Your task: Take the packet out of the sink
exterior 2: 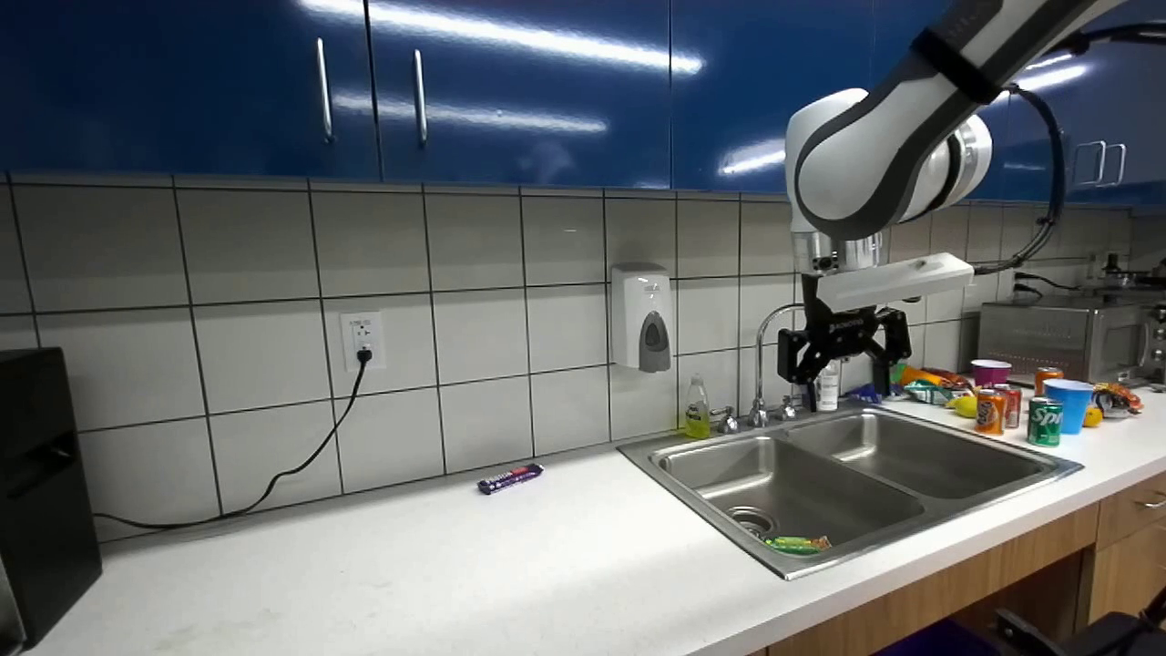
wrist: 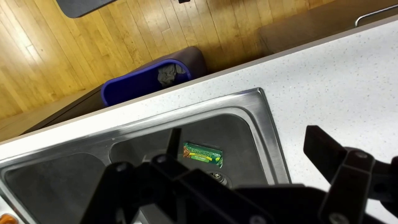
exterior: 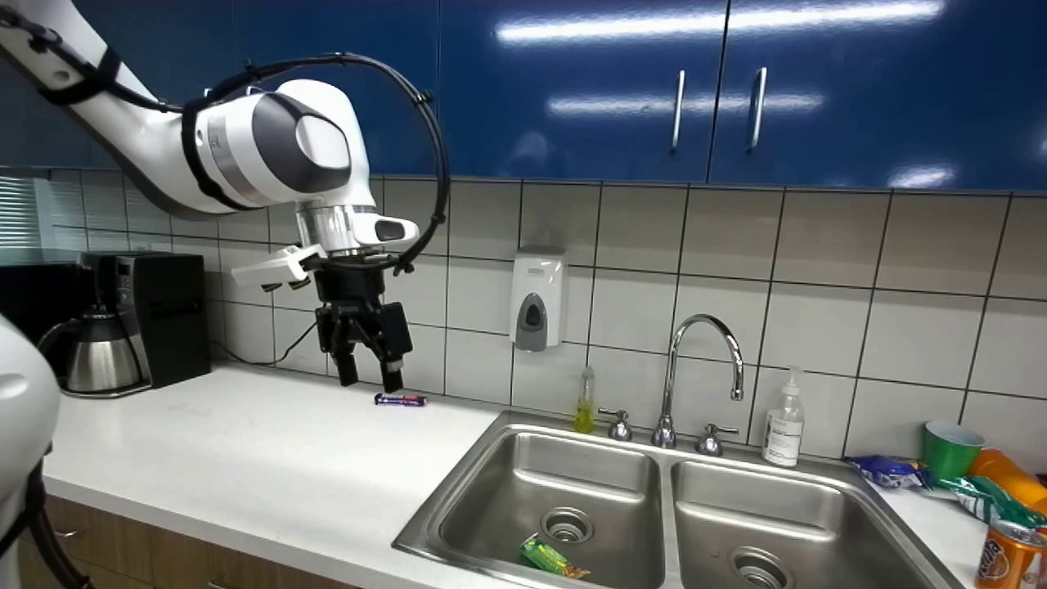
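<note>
A green snack bar packet (exterior: pixel 550 556) lies flat on the floor of a steel sink (exterior: pixel 667 515), in one of its two basins, beside the drain. It also shows in an exterior view (exterior 2: pixel 799 545) and in the wrist view (wrist: pixel 203 154), where its printed face is visible. My black gripper (exterior: pixel 370 375) is open and empty, high in the air above the counter and sink level. In the wrist view the gripper (wrist: pixel 244 137) has its fingers wide apart, one over the packet's basin and one over the white counter. The packet is well below the fingers, not touched.
A tall faucet (exterior: pixel 671 376) and soap bottles (exterior: pixel 784 425) stand behind the sink. A purple bar (exterior 2: pixel 510 478) lies on the counter near the wall. Cans (exterior 2: pixel 989 412), cups and wrappers stand beyond the sink. A coffee maker (exterior: pixel 135 319) stands at the counter's opposite end.
</note>
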You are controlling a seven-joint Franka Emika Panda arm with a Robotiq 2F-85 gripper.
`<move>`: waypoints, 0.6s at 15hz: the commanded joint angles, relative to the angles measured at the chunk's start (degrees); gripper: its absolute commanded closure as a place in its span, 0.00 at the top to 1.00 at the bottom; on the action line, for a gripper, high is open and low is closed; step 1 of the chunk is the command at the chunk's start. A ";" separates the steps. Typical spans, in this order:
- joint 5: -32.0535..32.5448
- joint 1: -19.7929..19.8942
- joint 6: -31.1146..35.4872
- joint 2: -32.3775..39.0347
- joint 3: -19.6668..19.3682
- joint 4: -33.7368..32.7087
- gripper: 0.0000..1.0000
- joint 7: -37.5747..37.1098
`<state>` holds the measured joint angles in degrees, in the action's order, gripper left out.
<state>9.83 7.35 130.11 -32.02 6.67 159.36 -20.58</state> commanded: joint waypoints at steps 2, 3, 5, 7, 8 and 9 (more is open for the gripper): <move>0.99 1.07 6.97 8.06 -2.22 -1.38 1.00 1.55; 1.15 1.23 8.51 9.87 -2.54 -1.65 1.00 1.52; 1.93 1.77 11.75 13.44 -2.93 -2.24 1.00 1.23; 3.00 2.29 14.77 17.50 -3.39 -3.36 1.00 0.97; 3.56 2.43 16.00 19.30 -3.66 -3.97 1.00 0.97; 4.20 2.53 17.36 21.36 -4.09 -4.75 1.00 1.03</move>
<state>11.59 8.53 144.31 -16.89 3.17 157.80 -20.16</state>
